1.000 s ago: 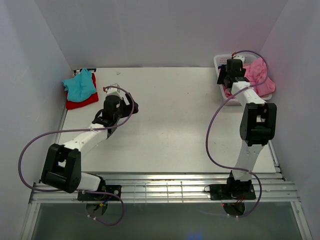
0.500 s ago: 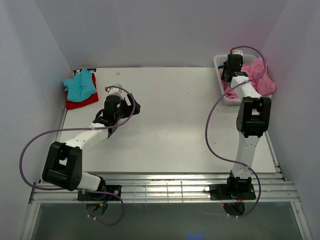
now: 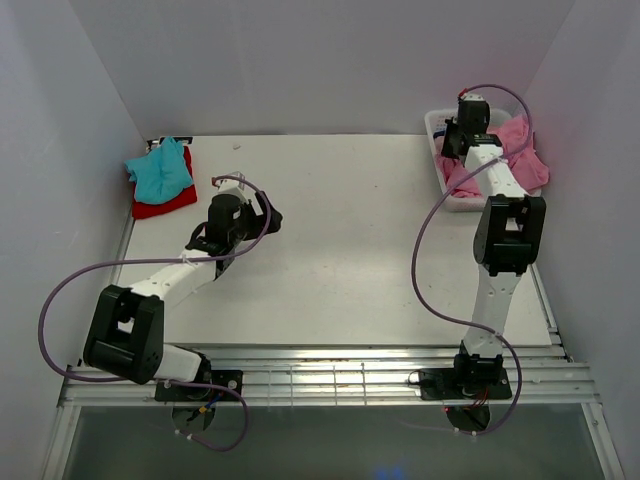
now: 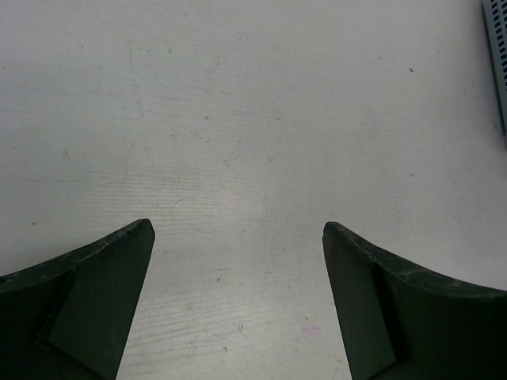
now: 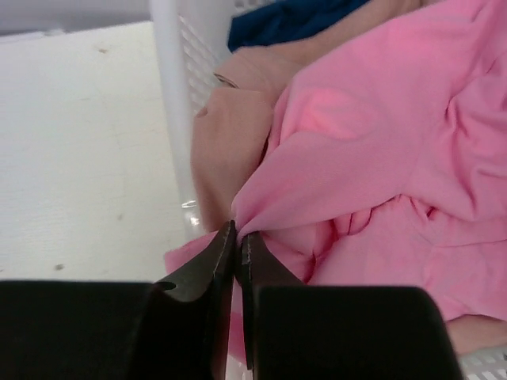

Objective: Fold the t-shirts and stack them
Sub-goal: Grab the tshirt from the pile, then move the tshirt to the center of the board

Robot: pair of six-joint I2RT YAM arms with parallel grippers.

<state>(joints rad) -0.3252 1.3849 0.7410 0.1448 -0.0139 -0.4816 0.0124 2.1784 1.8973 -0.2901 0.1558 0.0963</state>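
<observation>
A bright pink t-shirt [image 5: 380, 150] [image 3: 520, 145] lies heaped in the white basket [image 3: 436, 125] at the back right. My right gripper [image 5: 237, 231] [image 3: 460, 135] is shut on a fold of it at the basket's left wall. Under the pink cloth lie a dusty salmon-pink t-shirt [image 5: 230, 127] and a dark blue one [image 5: 285, 20]. A teal t-shirt [image 3: 160, 168] rests on a red one [image 3: 168, 202] at the back left. My left gripper [image 4: 238, 237] [image 3: 262, 212] stands open over bare table, nothing between its fingers.
The white table [image 3: 340, 230] runs between the two arms. Grey walls enclose it at the back and on both sides. A purple cable [image 3: 432, 250] loops beside the right arm. The basket's edge [image 4: 497, 55] shows at the right of the left wrist view.
My right gripper has gone from open to shut, pinching a fold of the bright pink t-shirt, and has shifted a little deeper over the basket. The left arm has barely moved.
</observation>
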